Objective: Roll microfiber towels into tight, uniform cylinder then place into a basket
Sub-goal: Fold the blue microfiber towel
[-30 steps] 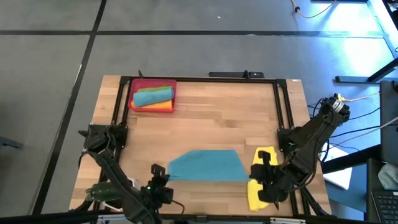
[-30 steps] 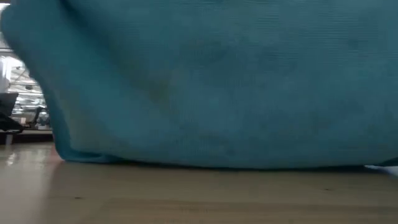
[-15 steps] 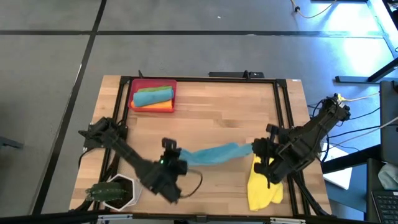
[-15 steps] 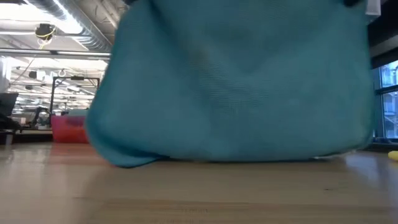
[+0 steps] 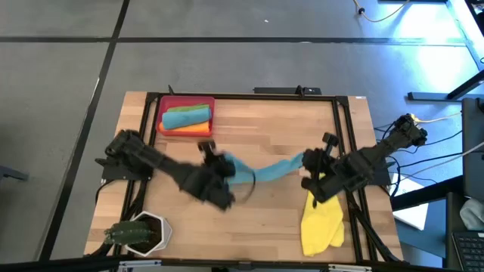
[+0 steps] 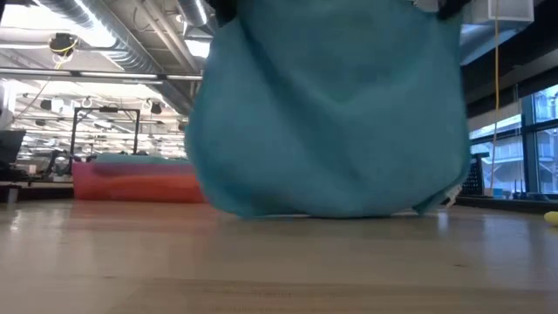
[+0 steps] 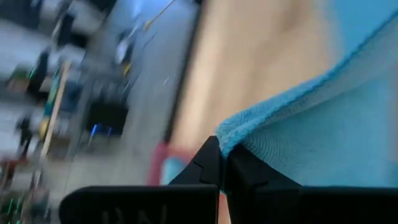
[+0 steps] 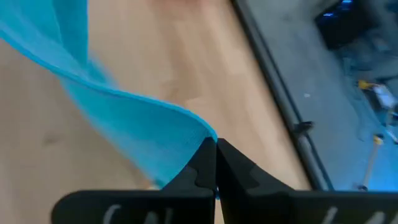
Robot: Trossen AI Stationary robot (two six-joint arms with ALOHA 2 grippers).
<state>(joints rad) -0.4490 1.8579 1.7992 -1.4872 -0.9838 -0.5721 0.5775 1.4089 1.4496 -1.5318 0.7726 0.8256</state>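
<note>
Above the middle of the worktop (image 5: 257,136), my left fingers (image 5: 214,155) and right fingers (image 5: 309,160) are each pinching a corner of the teal towel (image 5: 261,171), holding it hanging between them.

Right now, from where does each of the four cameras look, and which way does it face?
High view: above, straight down on table, both arms, teal towel hanging between them.
Low view: table height, level across; towel hangs mid-view, red basket behind.
Left wrist view: past left fingers pinching towel edge.
Right wrist view: past right fingers pinching the other edge.
All four share the towel.
</note>
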